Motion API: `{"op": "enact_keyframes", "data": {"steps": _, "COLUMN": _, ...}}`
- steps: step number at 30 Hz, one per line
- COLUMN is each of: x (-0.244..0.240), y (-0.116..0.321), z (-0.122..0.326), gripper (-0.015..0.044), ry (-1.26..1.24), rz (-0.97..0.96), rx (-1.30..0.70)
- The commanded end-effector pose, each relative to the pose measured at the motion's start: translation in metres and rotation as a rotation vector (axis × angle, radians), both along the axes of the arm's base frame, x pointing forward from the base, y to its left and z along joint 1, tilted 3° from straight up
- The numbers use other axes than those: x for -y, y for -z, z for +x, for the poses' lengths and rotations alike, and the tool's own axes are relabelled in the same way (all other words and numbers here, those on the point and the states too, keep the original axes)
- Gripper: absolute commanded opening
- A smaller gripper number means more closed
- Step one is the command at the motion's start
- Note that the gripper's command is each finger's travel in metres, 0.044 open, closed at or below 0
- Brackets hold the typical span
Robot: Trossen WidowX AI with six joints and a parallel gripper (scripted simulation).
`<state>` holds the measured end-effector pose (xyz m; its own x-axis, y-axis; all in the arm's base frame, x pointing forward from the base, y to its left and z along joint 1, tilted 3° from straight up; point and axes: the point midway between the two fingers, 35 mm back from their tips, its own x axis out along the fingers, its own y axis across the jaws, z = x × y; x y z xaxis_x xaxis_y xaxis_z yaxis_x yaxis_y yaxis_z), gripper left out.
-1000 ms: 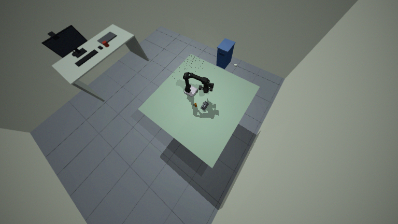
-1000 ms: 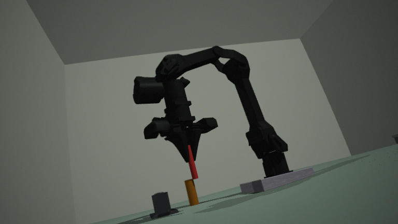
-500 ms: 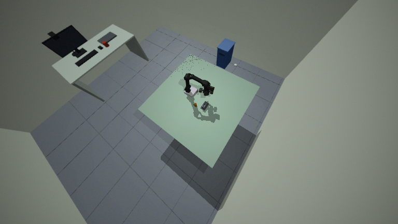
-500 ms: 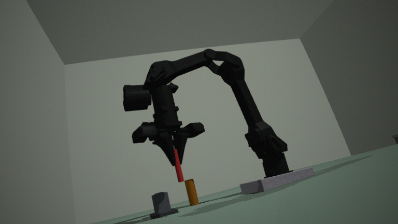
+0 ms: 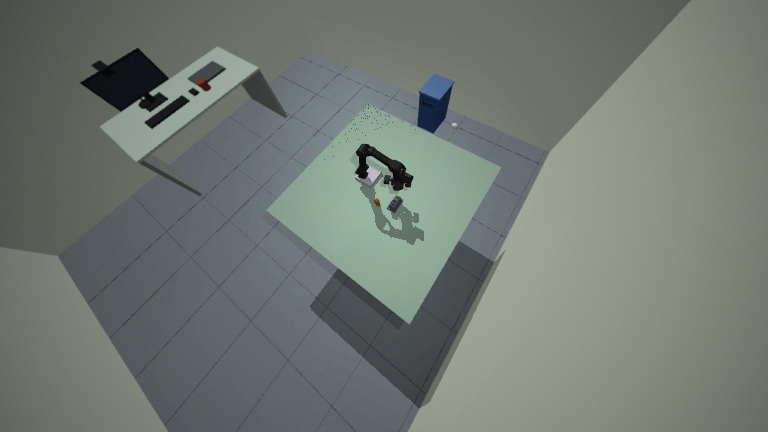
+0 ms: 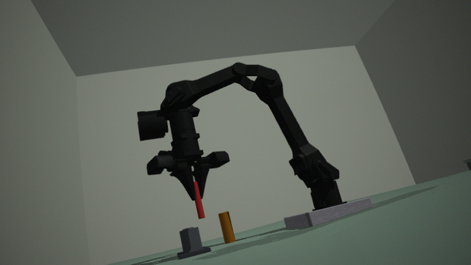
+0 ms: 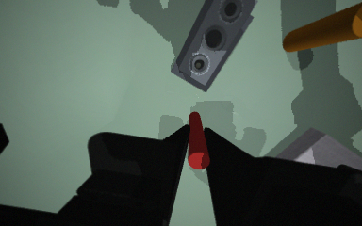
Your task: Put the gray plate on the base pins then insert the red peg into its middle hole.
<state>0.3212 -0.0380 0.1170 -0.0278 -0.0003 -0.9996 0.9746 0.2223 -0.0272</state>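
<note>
My gripper [image 6: 197,197] [image 7: 196,130] is shut on the red peg [image 6: 200,210] [image 7: 198,141], which hangs down between the fingertips in the air. The gray plate [image 6: 191,238] [image 7: 210,72] appears seated on the darker base [image 6: 205,249], and the two show as one small gray block in the top view. In the wrist view the plate's top shows three round holes in a row, ahead of the peg; the middle one is dark. How closely plate and base meet is hard to tell. The peg is above table level and apart from the plate.
An orange cylinder [image 5: 377,202] [image 6: 226,227] [image 7: 325,35] stands beside the plate, on the side toward the arm's mounting board [image 6: 340,211] [image 7: 325,148]. All stand on the green table [image 5: 339,223]. A desk [image 5: 240,68] and a blue cabinet [image 5: 434,104] stand beyond it.
</note>
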Motion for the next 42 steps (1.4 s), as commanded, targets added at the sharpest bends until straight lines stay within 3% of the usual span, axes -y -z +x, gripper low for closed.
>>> {"op": "enact_keyframes", "data": {"steps": 1, "x": 0.012, "y": -0.002, "z": 0.004, "gripper": 0.0000, "ry": -0.003, "rz": -0.007, "rx": 0.006}}
{"op": "enact_keyframes", "data": {"steps": 26, "x": 0.089, "y": -0.001, "z": 0.012, "gripper": 0.0000, "ry": -0.004, "rz": -0.011, "rx": 0.003}}
{"op": "enact_keyframes", "data": {"steps": 42, "x": 0.091, "y": -0.001, "z": 0.012, "gripper": 0.0000, "ry": -0.004, "rz": -0.011, "rx": 0.003}}
